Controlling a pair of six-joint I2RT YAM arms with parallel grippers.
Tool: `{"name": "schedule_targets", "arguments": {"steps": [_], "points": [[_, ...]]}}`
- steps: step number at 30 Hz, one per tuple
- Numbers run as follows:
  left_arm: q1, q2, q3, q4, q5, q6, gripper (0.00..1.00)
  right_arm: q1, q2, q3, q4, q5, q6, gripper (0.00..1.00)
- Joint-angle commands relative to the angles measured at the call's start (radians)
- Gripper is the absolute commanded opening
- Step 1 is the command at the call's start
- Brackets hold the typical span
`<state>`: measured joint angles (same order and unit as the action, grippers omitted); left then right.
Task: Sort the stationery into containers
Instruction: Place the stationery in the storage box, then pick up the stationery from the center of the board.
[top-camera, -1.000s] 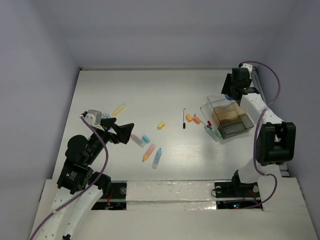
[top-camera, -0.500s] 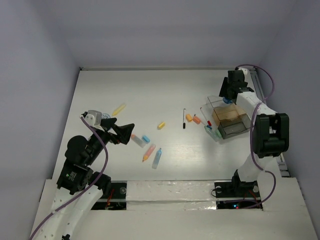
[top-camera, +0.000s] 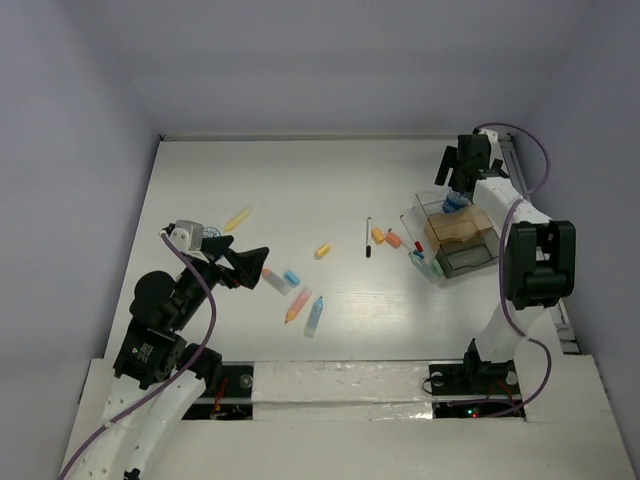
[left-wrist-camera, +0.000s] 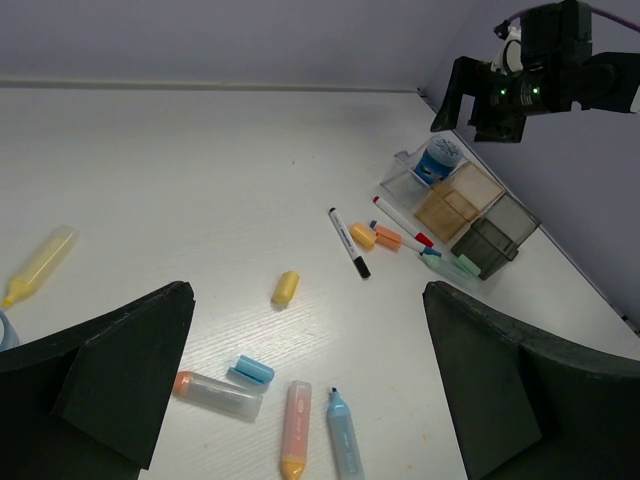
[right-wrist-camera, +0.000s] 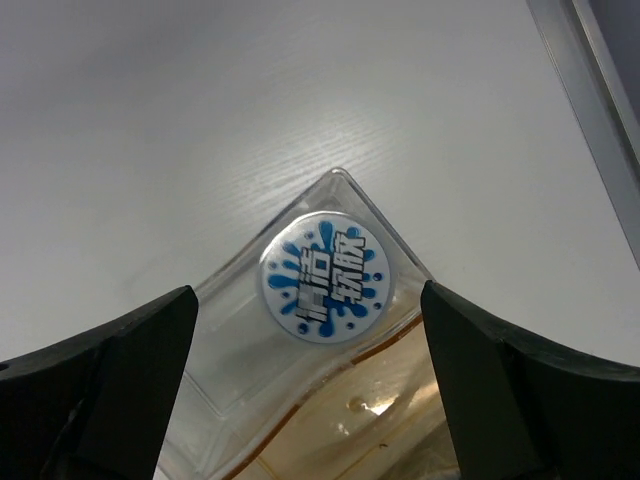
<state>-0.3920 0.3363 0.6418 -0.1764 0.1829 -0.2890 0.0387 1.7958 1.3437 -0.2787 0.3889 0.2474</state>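
In the upper right of the overhead view, on the white surface (top-camera: 300, 190), your right end effector (right-wrist-camera: 308, 300) hangs over the containers (top-camera: 458, 235) with its jaws spread wide and gripping nothing. Below it the blue-and-white pot (left-wrist-camera: 440, 160) sits flat in the clear tray (right-wrist-camera: 385, 224), and neither finger touches it. I judge this pot's drop-off done. Your next move calls for a straight lift clear of the tray walls, then a reach for another loose piece.

Your left end effector (top-camera: 248, 265), lower left, is also wide open and empty, poised above the scattered stationery. A second pot (top-camera: 205, 235) lies just beside it.

In the left wrist view, a yellow marker (left-wrist-camera: 40, 265) lies at the left. An orange-capped marker (left-wrist-camera: 215, 392), a pink marker (left-wrist-camera: 295, 445) and a light-blue marker (left-wrist-camera: 342, 435) lie near the bottom.

Watch the clutter against the trays' left side: a black pen (left-wrist-camera: 350, 243), a red-tipped pen (left-wrist-camera: 400, 222), orange stubs (left-wrist-camera: 375, 237). Any grasp there risks nudging the trays. A yellow stub (left-wrist-camera: 285, 288) and blue stub (left-wrist-camera: 253, 370) lie apart, in the open.
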Motion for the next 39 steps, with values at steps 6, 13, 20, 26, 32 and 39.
{"name": "schedule_targets", "arguments": {"steps": [6,13,20,26,32,39], "points": [[-0.005,0.013,0.002,0.048,0.009,0.002,0.99,0.013,-0.146,0.045,0.064,-0.105,0.015,1.00],[0.004,0.021,0.010,0.041,-0.002,0.002,0.99,0.358,-0.159,-0.020,0.167,-0.358,-0.094,1.00],[0.013,0.004,0.019,0.012,-0.085,-0.006,0.99,0.688,-0.006,0.083,0.259,-0.487,-0.164,1.00],[0.053,-0.043,0.059,-0.070,-0.361,-0.047,0.99,0.864,0.186,0.253,0.331,-0.610,-0.189,1.00],[0.053,-0.066,0.136,-0.198,-0.768,-0.200,0.99,0.928,0.439,0.495,0.320,-0.604,-0.180,1.00],[0.053,-0.149,0.171,-0.170,-0.959,-0.240,0.99,0.972,0.681,0.845,0.174,-0.521,-0.204,1.00]]}}
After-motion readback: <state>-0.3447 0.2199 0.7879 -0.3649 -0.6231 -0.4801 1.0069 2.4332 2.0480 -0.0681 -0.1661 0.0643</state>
